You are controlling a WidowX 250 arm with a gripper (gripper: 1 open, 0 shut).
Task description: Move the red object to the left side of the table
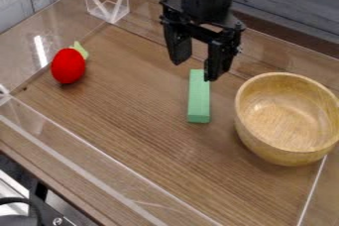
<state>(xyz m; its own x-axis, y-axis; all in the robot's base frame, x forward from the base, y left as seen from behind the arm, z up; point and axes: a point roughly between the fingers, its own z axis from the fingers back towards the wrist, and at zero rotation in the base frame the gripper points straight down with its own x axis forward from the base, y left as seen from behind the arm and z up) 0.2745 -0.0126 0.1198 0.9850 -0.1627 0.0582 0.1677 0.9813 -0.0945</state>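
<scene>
The red object point(67, 64) sat on the left side of the brown worktop point(133, 161), close to the clear wall on that side. Its pale green stem pointed up and to the right. The black gripper point(197, 62) hung over the far middle of the worktop, pointing down. Its jaws were wide open and held nothing. A green block point(199, 97) lay just below the gripper, stretching from far to near. A round wooden bowl point(287, 116) stood on the right, beside the block but not touching it. The red object was well apart from the gripper.
</scene>
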